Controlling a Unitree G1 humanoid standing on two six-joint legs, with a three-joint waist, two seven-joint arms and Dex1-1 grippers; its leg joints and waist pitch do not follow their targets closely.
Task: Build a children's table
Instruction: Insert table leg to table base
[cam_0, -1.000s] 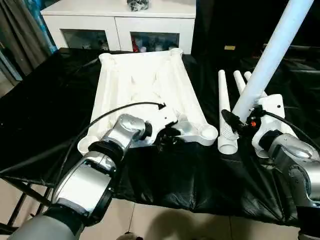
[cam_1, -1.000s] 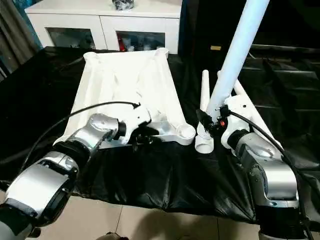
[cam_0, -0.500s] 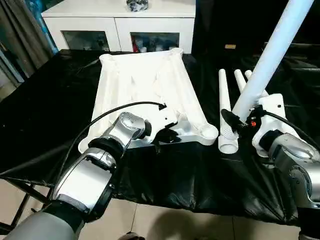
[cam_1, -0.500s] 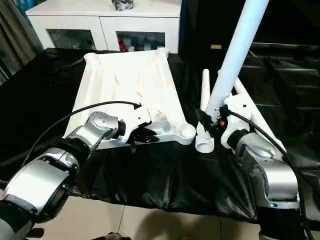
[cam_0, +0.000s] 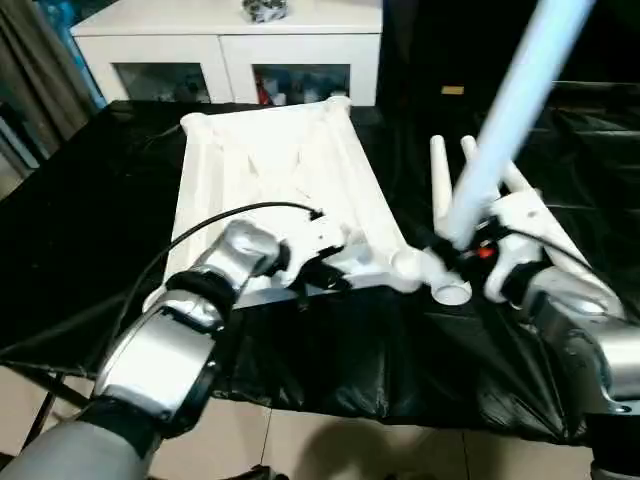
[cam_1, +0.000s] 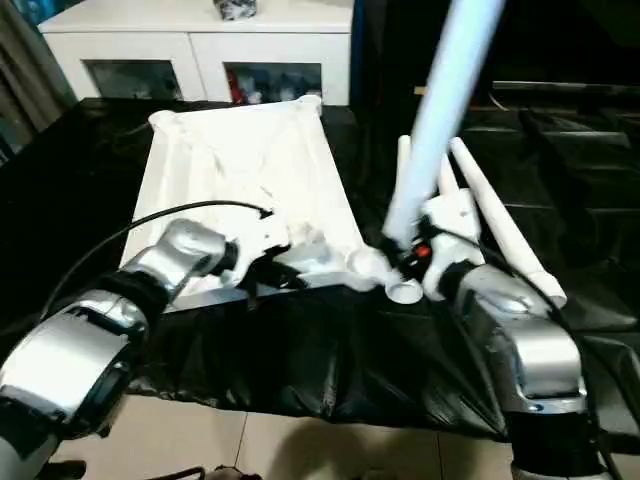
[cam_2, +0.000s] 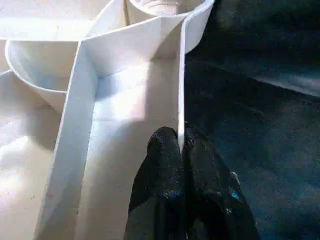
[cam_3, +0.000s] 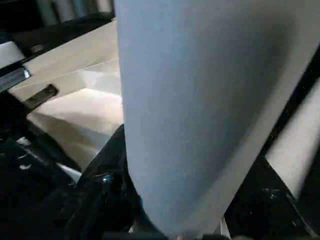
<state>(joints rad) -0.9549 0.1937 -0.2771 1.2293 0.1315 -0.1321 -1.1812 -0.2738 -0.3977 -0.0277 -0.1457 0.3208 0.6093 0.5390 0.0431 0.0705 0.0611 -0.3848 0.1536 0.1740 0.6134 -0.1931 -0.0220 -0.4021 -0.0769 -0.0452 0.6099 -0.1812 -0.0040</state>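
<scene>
The children's table lies in parts on a black cloth. Its white top (cam_0: 270, 180) rests upside down, ribbed side up. My left gripper (cam_0: 318, 282) is at the top's near edge, shut on the thin rim wall (cam_2: 181, 100), one black finger (cam_2: 160, 165) on each side. My right gripper (cam_0: 452, 252) is shut on a white leg (cam_0: 510, 100), which stands tilted with its lower end just right of the near right corner socket (cam_0: 408, 265). In the right wrist view, that leg (cam_3: 200, 100) rises past a black finger (cam_3: 107, 190). Three more legs (cam_0: 437, 180) (cam_1: 495, 215) lie to the right.
A white cabinet (cam_0: 230, 50) with glass doors stands behind the black-covered work table (cam_0: 90, 200). The cloth's near edge hangs over a tiled floor (cam_0: 330, 450). A black cable (cam_0: 200, 225) arcs over my left forearm.
My left gripper has closed on the top's near rim. My right arm has carried the leg a little leftward, closer to the near right corner socket. The camera has shifted slightly.
</scene>
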